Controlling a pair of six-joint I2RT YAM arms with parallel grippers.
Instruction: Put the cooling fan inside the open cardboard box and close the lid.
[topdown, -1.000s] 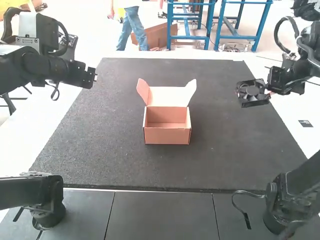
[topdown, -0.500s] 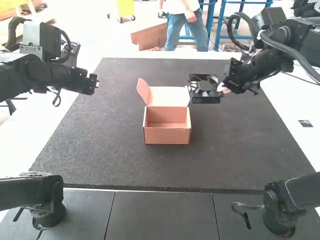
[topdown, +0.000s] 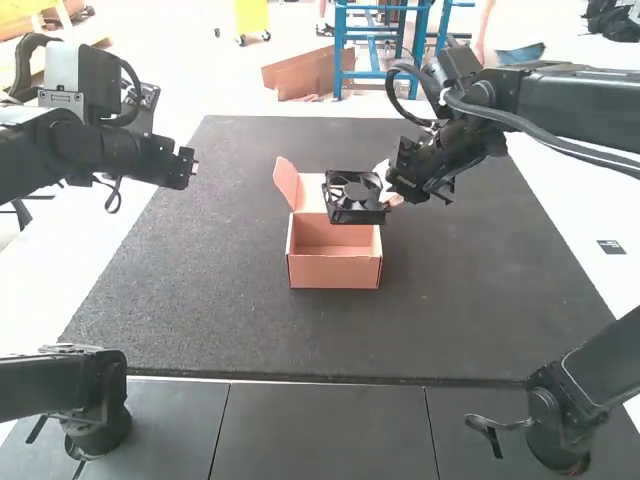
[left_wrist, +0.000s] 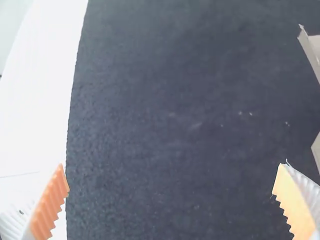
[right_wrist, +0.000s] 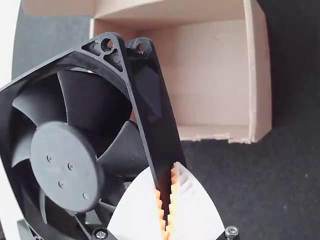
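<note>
Carrying step: my right gripper (topdown: 390, 199) clamps one edge of the cooling fan (topdown: 353, 197), holding it just above the rear of the open cardboard box (topdown: 333, 262). The square fan is held roughly flat, blades facing up; I see no clear long axis. Next, I judge, I must lower it in and release. My left gripper (left_wrist: 170, 210) hangs aside, jaws wide apart.

Open box (topdown: 333, 265) mouth under the fan (topdown: 355, 197), raised lid (topdown: 305, 192) just behind
</note>
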